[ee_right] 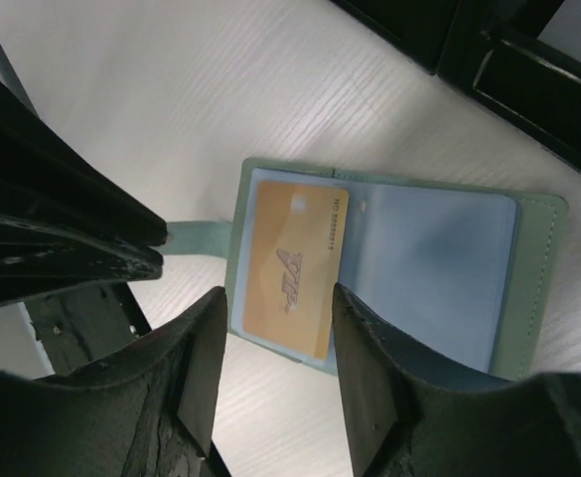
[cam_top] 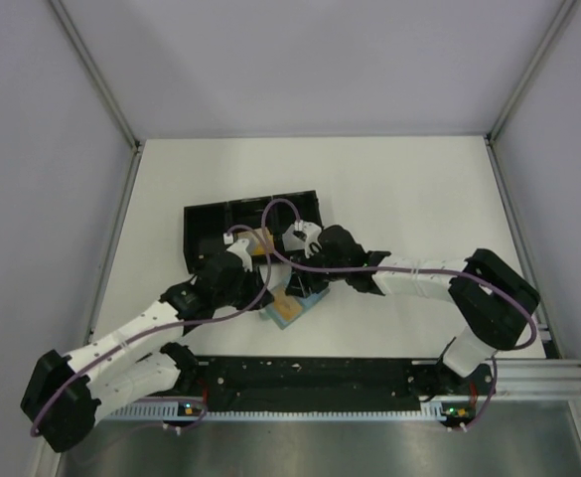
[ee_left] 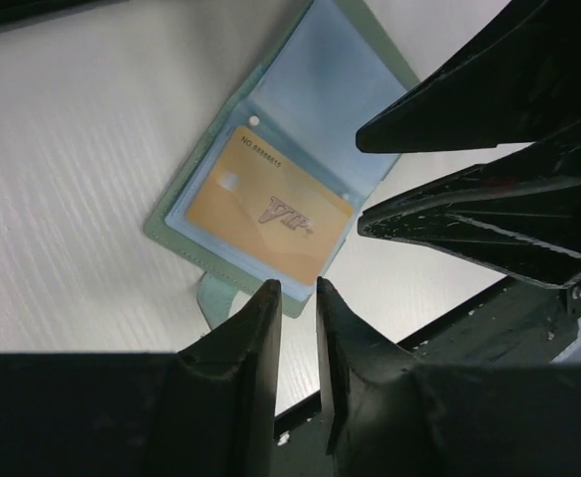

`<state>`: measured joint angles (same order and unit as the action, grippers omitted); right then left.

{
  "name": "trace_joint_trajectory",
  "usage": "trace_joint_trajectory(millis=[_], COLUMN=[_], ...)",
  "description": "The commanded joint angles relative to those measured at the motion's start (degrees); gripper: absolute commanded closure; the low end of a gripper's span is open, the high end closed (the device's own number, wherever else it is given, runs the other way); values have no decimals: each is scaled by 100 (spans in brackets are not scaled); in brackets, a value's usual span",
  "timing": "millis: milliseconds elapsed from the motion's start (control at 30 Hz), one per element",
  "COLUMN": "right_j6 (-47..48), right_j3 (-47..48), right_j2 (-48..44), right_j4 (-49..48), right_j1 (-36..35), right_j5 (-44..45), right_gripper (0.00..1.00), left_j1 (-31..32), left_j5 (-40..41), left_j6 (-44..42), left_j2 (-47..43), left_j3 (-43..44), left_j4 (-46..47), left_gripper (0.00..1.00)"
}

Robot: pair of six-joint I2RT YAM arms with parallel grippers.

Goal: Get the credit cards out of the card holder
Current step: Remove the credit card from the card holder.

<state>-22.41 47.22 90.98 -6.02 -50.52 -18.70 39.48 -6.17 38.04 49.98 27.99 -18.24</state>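
White tabletop (cam_top: pixel 419 199) fills the scene, closed in by pale grey walls with aluminium rails at the corners. Both arms reach in from the near edge and meet close to the middle. The left arm (cam_top: pixel 131 338) slants up from the lower left, and the right arm (cam_top: pixel 419 283) folds in from the right.

Behind their wrists a long black tray (cam_top: pixel 211 219) lies slightly askew on the table. One corner of it shows at the top of the right wrist view.

The card holder (ee_right: pixel 439 258) lies open and flat on the table, just in front of the tray and beneath both wrists. Its grey-green cover frames two pale blue panels. A small tab (ee_right: pixel 196 238) sticks out from one edge.

A gold-orange credit card (ee_left: pixel 270 214) with a VIP mark and a printed number lies on the panel next to the tab. I cannot tell whether it is under the clear sleeve or on top of it. The other panel shows only its bluish sleeve.

The right gripper (ee_right: pixel 278 293) hangs over the card with its fingers well apart. One finger is on each side of the card in that view, and nothing is clamped between them.

The left gripper (ee_left: pixel 295 290) sits at the tab end of the holder. Its fingers stand a narrow slit apart and hold nothing. The two grippers are close together above the holder.
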Motion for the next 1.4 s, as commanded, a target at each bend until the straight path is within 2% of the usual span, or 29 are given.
trace_joint_trajectory(millis=[0, 133, 467, 600, 700, 833, 933, 1133, 1367], right_j6=[-553, -781, -1010, -1080, -1212, -1239, -1222, -905, -958], right_j3=[-108, -257, -495, -565, -583, -565, -583, -503, -495], right_j2=[227, 455, 772, 790, 842, 913, 869, 667, 710], right_j4=[-733, -979, -1305, -1436, -1630, -1648, -1578, -901, -1059], right_j1=[227, 341, 359, 368, 376, 368, 377, 377, 385], right_j5=[-573, -810, -978, -1100, -1276, -1347, -1242, -469, -687], right_gripper=[54, 57, 58, 58, 64, 66, 66, 64, 64], left_j1=[24, 24, 24, 42, 59, 103, 112, 165, 191], left_j5=[-103, -7, -156, -209, -226, -235, -226, -165, -95], left_j6=[2, -77, -157, -183, -174, -192, -192, -192, 10], left_j2=[608, 1040, 1734, 1840, 1928, 2007, 2007, 1806, 900], left_j3=[40, -56, -241, -285, -329, -347, -355, -294, -180], left_j4=[681, 778, 910, 919, 919, 927, 927, 726, 716], left_gripper=[81, 89, 99, 100, 100, 100, 100, 100, 100])
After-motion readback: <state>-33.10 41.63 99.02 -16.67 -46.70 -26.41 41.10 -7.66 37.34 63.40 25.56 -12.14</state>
